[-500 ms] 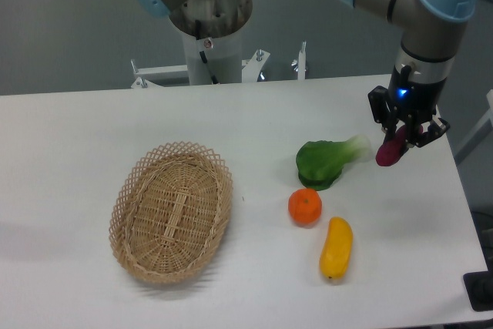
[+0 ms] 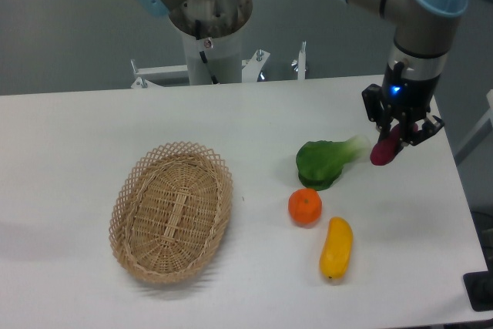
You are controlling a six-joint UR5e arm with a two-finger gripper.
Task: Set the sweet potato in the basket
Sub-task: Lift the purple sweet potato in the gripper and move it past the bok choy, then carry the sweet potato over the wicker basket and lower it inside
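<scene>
The magenta-purple sweet potato (image 2: 383,150) hangs tilted in my gripper (image 2: 397,135) at the right side of the table, held well above the surface. My gripper is shut on its upper end. The oval tan wicker basket (image 2: 135,190) lies empty at the left front of the table, far to the left of my gripper.
A green leafy vegetable (image 2: 322,162) lies just left of the held sweet potato. A round orange fruit (image 2: 305,206) and a yellow oblong vegetable (image 2: 337,248) lie in front of it. The table's right edge (image 2: 462,190) is close to my gripper. The arm's base (image 2: 209,28) stands at the back.
My gripper has moved slightly left with the sweet potato in it. Nothing else has moved.
</scene>
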